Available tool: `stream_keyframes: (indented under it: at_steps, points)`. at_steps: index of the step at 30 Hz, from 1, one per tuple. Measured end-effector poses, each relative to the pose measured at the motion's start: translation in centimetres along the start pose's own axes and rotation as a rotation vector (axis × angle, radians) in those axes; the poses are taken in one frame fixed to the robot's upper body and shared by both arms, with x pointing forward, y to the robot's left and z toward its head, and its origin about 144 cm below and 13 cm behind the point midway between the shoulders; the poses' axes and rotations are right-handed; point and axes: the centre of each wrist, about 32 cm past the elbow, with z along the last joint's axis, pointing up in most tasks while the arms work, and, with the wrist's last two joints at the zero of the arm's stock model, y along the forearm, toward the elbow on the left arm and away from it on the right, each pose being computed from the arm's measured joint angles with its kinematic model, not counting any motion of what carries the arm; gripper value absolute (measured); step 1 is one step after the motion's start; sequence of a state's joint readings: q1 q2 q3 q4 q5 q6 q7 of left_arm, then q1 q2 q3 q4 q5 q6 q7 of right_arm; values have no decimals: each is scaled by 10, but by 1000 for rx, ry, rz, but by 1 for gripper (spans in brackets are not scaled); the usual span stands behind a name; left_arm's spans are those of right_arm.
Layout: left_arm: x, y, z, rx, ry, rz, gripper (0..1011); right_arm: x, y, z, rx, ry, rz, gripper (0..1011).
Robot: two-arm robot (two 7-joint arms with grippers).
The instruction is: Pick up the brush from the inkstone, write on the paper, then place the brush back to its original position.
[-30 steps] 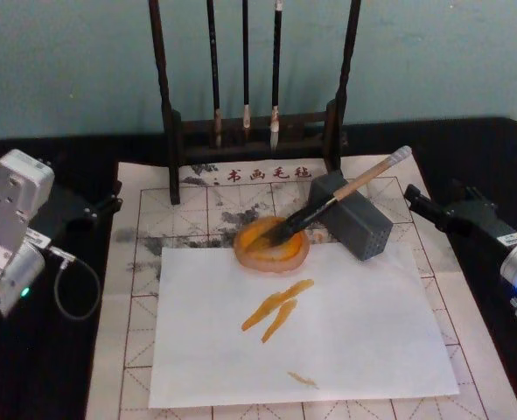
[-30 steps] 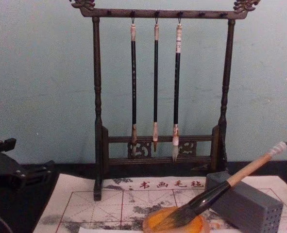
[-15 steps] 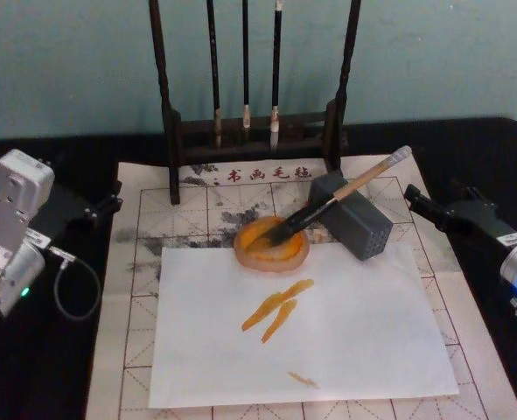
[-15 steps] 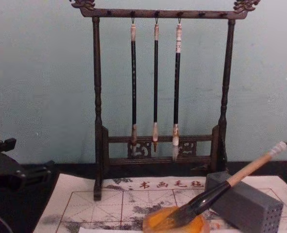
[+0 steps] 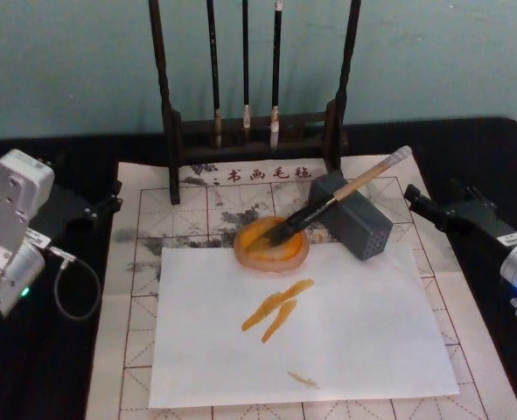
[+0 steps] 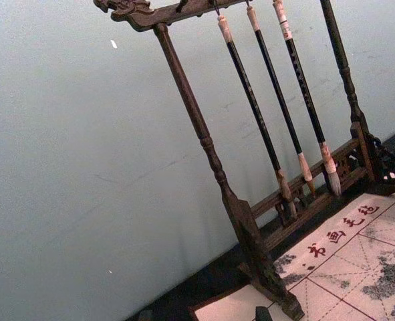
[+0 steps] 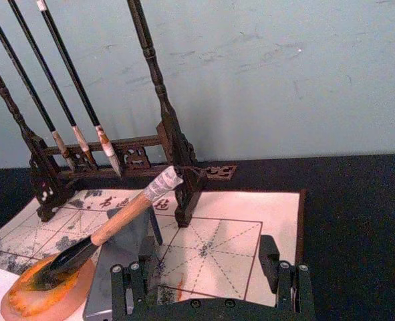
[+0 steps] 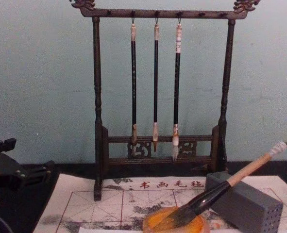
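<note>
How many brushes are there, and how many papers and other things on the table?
Big brush resting on the orange dish: 1
Thin brushes hanging on the rack: 3
Plain white sheet: 1
Red-grid paper: 1
Orange dish: 1
Grey block: 1
Rack: 1
Total: 9

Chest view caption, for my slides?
Wooden-handled calligraphy brush rests on grey block, bristles in orange inkstone.

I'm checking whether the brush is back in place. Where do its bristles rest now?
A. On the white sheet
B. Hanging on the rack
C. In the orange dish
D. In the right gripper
C: the brush leans on the grey block, bristles in the orange dish.
</note>
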State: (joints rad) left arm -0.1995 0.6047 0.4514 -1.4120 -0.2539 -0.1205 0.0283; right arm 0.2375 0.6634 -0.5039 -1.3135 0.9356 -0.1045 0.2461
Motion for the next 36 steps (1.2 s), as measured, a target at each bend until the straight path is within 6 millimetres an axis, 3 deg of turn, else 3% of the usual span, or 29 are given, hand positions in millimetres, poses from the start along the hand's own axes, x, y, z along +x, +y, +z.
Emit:
stream_keyframes:
  at_steps: [36]
  points:
    - [0,0,0,0,0,0,1001,0,0,0,0,0,0,1000]
